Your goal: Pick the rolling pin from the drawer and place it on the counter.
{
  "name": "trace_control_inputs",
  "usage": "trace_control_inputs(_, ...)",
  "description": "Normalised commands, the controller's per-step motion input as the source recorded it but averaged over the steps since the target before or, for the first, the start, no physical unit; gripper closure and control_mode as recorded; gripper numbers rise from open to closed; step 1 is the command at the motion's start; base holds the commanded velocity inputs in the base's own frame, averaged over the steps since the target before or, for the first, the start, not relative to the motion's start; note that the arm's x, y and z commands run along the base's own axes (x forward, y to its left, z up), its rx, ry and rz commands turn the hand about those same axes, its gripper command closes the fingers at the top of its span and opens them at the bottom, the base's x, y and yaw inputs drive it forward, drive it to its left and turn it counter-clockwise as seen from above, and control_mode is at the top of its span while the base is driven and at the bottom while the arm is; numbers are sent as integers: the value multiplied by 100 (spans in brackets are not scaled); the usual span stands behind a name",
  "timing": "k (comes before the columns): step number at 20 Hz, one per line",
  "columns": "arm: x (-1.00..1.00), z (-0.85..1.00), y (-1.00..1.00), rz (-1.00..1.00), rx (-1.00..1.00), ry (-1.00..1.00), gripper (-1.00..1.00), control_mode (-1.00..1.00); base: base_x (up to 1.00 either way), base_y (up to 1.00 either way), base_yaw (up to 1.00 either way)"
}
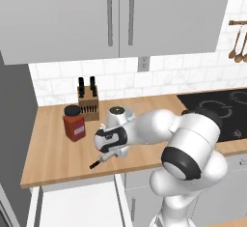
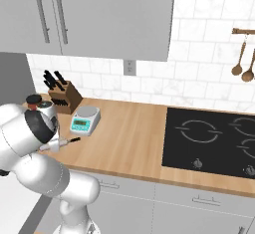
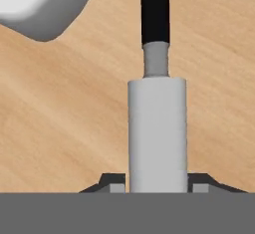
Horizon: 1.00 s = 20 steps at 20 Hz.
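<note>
My gripper (image 3: pixel 157 187) is closed on the rolling pin (image 3: pixel 157 133), with one finger tip visible on each side of the pale cylinder at the bottom of the hand view. The pin extends away from my hand over the counter (image 3: pixel 64 123); its far black handle (image 3: pixel 155 10) points past the corner of the scale (image 3: pixel 45 4). In the left base view my hand (image 1: pixel 110 141) sits low over the wood near the front edge, with one black handle (image 1: pixel 95 163) projecting toward that edge. I cannot tell whether the pin touches the wood. The drawer (image 1: pixel 77 204) stands open below the counter edge. The red jar (image 1: pixel 74 122) and the knife block (image 1: pixel 88 100) stand behind my hand
</note>
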Motion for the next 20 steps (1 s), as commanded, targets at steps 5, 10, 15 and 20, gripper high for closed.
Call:
trace_control_inputs(5, 27, -7, 0, -3, 0, -8, -100, -100, 0, 0, 0)
trace_control_inputs(10, -7, 0, 0, 0, 0, -10, -100, -100, 0, 0, 0)
trace_control_inputs(15, -32, 8, 0, 0, 0, -16, -100, -100, 0, 0, 0)
trace_control_inputs(20, -66, 62, -2, 0, 0, -19, -100, -100, 0, 0, 0)
